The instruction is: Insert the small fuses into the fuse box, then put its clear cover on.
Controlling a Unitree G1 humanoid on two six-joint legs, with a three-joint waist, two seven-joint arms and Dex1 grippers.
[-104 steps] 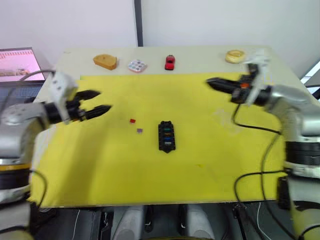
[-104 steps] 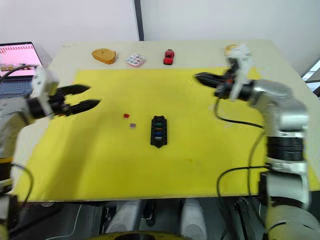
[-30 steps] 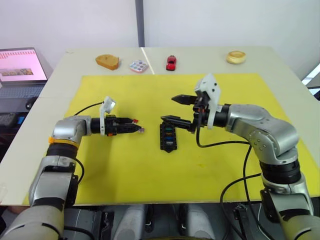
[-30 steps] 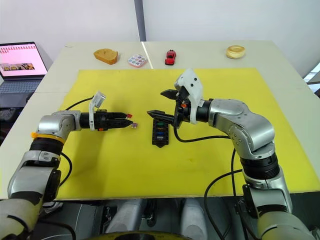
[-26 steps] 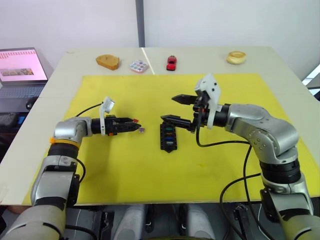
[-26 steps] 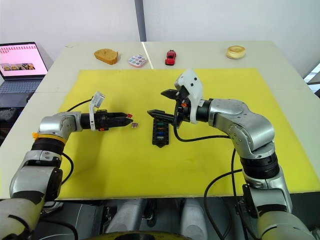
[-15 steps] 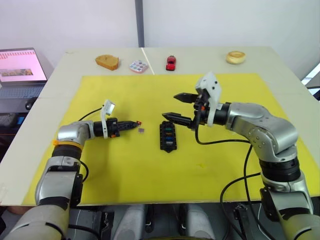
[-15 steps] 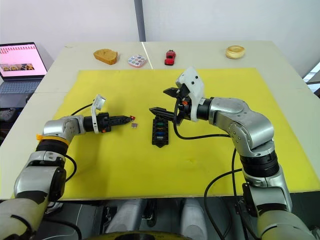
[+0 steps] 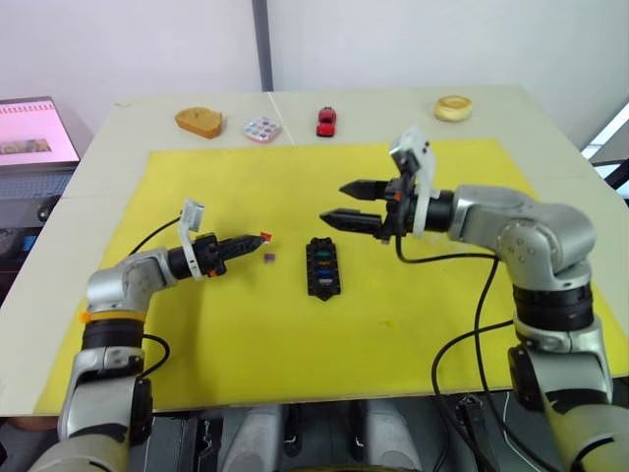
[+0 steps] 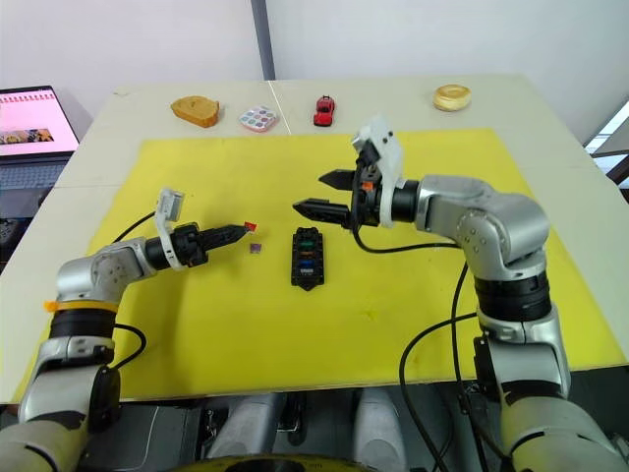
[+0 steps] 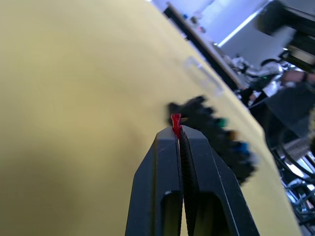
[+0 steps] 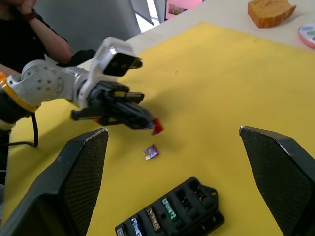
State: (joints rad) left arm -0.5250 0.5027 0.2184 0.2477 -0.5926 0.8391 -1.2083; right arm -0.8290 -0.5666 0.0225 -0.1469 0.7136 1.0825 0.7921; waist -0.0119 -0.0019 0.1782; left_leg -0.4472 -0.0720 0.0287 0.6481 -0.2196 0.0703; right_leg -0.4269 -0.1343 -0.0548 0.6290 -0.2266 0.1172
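Black fuse box (image 9: 321, 266) mid-mat, coloured fuses seated in its slots. Purple fuse (image 9: 269, 258) loose at its 9 o'clock. Left gripper (image 9: 257, 239) pinching red fuse (image 9: 264, 236). Right gripper (image 9: 330, 201) spread wide at 12 o'clock. Bare yellow mat (image 9: 393, 324) all round.

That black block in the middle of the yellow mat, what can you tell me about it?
It is the fuse box, a black plastic-looking block lying flat on the yellow mat, long side running away from the robot. Its edges are scalloped, and its top has a row of slots; several already hold coloured fuses, including green, blue and amber ones. No cover is on it. Neither gripper touches it: the open right gripper hovers beyond it, and a purple fuse lies loose beside it.
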